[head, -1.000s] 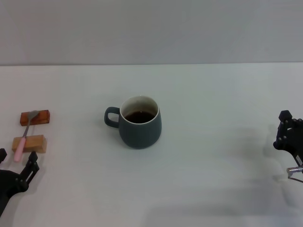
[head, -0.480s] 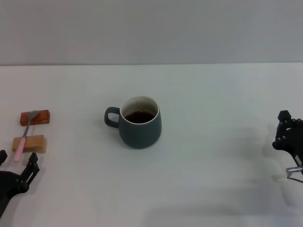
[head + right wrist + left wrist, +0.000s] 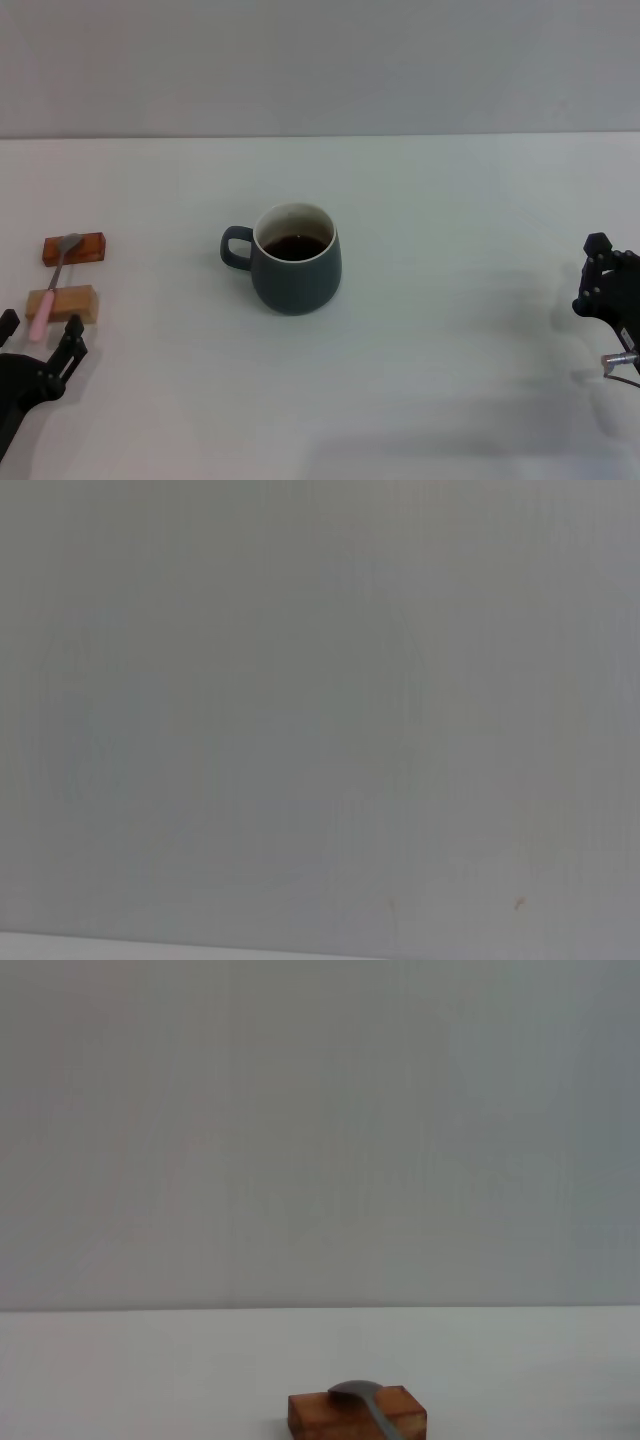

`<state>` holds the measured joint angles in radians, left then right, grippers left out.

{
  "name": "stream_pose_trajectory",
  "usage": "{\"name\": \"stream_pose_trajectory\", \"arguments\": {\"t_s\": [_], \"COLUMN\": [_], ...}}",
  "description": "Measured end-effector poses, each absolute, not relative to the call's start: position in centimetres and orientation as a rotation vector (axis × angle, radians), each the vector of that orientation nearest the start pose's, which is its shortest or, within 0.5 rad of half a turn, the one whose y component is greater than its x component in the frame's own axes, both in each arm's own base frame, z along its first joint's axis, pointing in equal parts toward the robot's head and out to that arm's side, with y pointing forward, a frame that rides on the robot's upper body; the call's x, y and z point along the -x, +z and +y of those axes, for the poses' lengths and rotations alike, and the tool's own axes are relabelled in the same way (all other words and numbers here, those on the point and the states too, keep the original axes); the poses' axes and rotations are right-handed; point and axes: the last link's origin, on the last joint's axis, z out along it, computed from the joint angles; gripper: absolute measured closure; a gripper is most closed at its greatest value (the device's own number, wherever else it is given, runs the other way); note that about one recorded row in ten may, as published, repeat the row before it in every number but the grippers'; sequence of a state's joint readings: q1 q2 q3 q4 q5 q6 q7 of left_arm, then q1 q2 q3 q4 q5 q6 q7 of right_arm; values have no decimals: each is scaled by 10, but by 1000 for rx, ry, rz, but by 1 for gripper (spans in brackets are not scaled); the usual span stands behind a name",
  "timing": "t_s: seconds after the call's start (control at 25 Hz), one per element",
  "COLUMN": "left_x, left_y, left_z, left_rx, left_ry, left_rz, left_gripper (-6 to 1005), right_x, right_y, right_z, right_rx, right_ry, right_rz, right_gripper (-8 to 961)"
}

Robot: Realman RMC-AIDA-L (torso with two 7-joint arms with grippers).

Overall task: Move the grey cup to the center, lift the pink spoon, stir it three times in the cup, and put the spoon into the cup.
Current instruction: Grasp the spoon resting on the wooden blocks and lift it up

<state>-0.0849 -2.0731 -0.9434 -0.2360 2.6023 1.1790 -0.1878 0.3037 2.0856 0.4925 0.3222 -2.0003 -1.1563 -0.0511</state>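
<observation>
The grey cup (image 3: 295, 258) holds dark liquid, perhaps coffee. The pink spoon (image 3: 52, 287) bridges two blocks. Left gripper (image 3: 38, 340) is spread, empty; the right gripper's grip can't be judged.

left hand (image 3: 38, 345) – cropped by frame corner | right hand (image 3: 608, 290) – edge-cut, grip unreadable

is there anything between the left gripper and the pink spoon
Nothing visible stands between them. The left gripper sits just short of the pink spoon, which lies across the light wooden block and the reddish-brown block; only bare table separates them.
</observation>
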Motion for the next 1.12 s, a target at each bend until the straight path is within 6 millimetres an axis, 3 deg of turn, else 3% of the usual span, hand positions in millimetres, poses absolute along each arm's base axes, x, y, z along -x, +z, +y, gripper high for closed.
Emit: {"name": "stream_pose_trajectory", "arguments": {"t_s": [0.16,0.6,1.12], "left_x": [387,387,388], "left_y": [-35,-36,-35], "left_z": [216,216,215], "left_rx": [1662,1667,1662], "left_ry": [-555,-557,-554], "left_rz": [-709,-714,-720], "left_gripper": [201,391,481], "right_x": [-328,-329,-329], "right_y": [-58,-57,-58], "right_z": [281,281,281], "right_rx": [1678,1681,1682], "right_ry": [611,605,608], "right_rz": [569,566,567], "right_gripper": [953,953,954]}}
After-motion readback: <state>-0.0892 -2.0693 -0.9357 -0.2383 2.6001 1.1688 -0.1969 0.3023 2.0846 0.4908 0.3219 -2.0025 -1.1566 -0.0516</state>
